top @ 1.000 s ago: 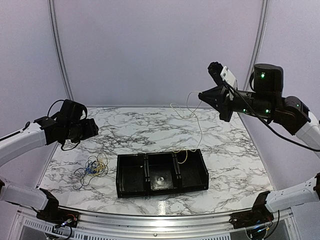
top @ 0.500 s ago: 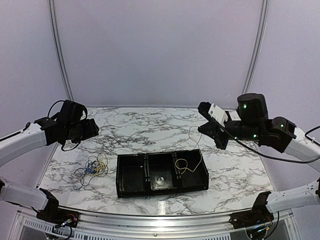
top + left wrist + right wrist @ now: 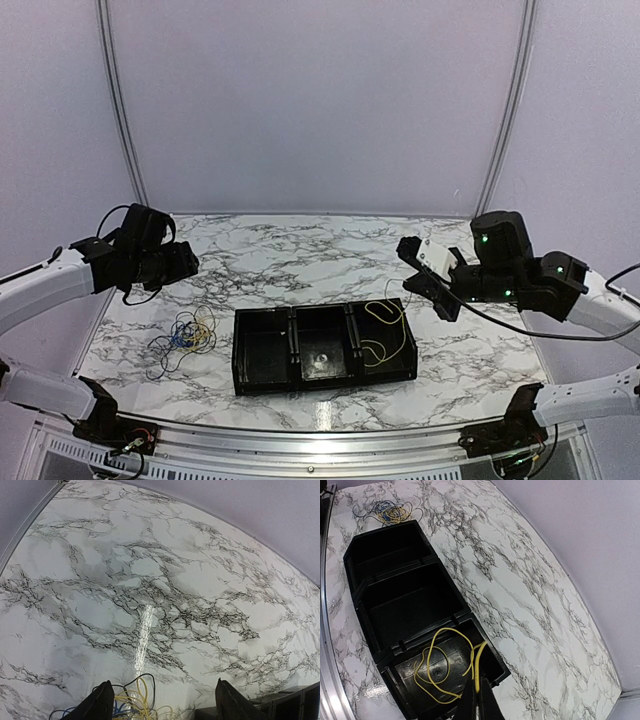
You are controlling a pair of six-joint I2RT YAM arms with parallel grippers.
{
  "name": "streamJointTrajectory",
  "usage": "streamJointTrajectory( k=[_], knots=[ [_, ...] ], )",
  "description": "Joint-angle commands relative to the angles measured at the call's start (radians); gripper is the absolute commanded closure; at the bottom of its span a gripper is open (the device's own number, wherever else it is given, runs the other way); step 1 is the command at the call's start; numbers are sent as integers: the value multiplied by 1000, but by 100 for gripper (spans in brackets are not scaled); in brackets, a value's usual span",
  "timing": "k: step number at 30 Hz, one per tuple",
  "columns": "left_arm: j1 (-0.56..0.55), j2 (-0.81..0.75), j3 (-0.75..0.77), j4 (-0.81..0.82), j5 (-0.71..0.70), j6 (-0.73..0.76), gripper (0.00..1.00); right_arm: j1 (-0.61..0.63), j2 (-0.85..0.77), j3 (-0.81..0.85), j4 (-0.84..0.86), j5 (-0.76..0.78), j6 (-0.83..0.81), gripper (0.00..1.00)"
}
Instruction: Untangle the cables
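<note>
Risk: right pincer (image 3: 479, 701) pinching yellow cable (image 3: 476, 667) may drag it from tray (image 3: 390, 550) if released late; left pincer (image 3: 162, 700) spread.

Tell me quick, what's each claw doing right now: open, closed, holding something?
Left gripper: open, holding nothing, near the tangled cables.
Right gripper: shut on the yellow cable, which trails into the black tray.
</note>
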Motion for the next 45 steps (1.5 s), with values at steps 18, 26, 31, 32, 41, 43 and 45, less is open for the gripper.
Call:
streamJointTrajectory(
  k=[18, 26, 31, 32, 41, 43, 45],
  knots=[
    [0, -58, -73, 28, 10, -44, 27, -9, 266, -112, 139, -58, -43, 100],
    [0, -85, -121, 34, 19, -63, 27, -9, 365, -133, 212, -51, -47, 100],
    [0, -107, -154, 36, 18, -64, 27, -9, 433, -143, 268, -15, -66, 100],
    [0, -109, -159, 37, 19, -67, 27, -9, 447, -148, 278, -7, -74, 100],
    [0, -106, -168, 40, 38, -55, 27, -10, 470, -42, 168, 20, -151, 100],
    [0, -104, -161, 39, 40, -47, 27, -10, 468, -6, 86, 9, -198, 84],
    [0, -98, -150, 37, 49, -35, 27, -10, 472, 36, -26, -2, -229, 65]
  ],
)
